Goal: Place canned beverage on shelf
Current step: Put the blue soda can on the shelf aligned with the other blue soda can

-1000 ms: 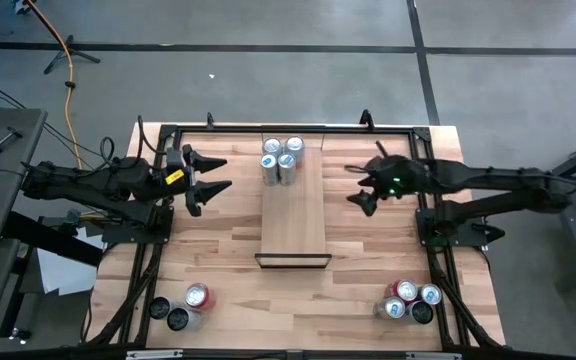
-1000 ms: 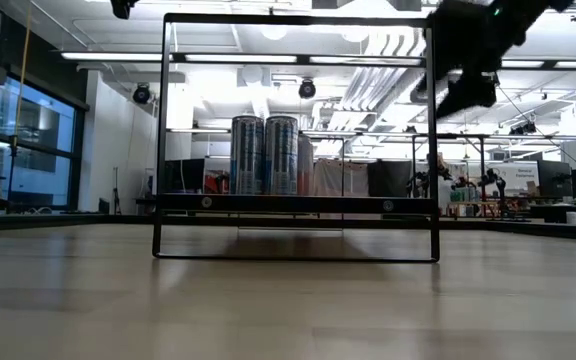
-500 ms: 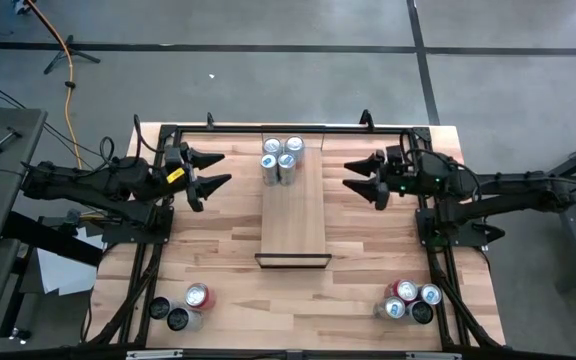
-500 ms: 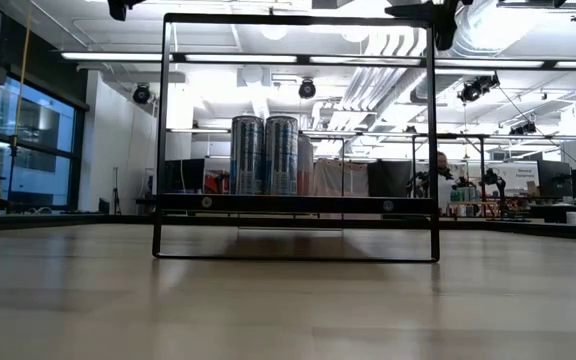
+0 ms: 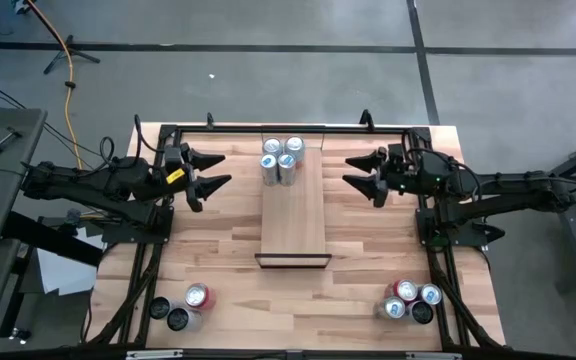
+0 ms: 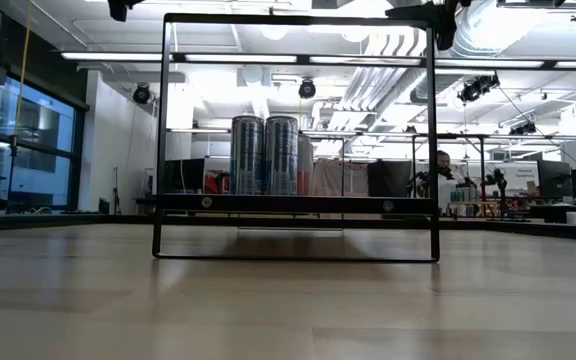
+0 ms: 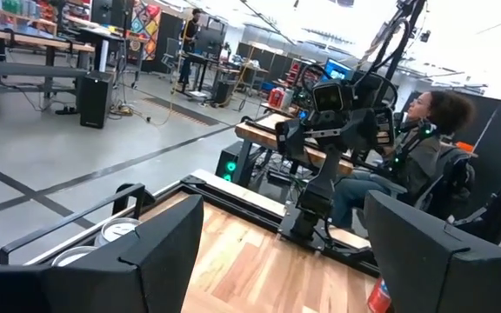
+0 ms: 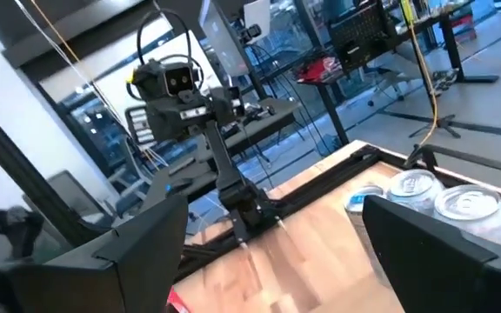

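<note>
The shelf (image 5: 294,215) is a narrow light-wood panel with a black frame (image 5: 293,260) at its near end, lying mid-table. Four silver cans (image 5: 281,159) stand upright on its far end; they show in the low view (image 6: 266,155) too. My left gripper (image 5: 215,172) is open and empty, left of the shelf. My right gripper (image 5: 352,171) is open and empty, right of the shelf. Both are raised above the table. Loose cans stand at the near left (image 5: 182,306) and near right (image 5: 409,300) corners.
A black metal rail (image 5: 293,128) runs along the table's far edge. Arm bases stand at the left (image 5: 133,225) and right (image 5: 453,225) sides. A person sits beyond the table in the left wrist view (image 7: 424,148). Bare tabletop (image 5: 293,305) lies in front of the shelf.
My right gripper has risen and turned level, its fingers now pointing at the shelf. The cans and the shelf have stayed where they were.
</note>
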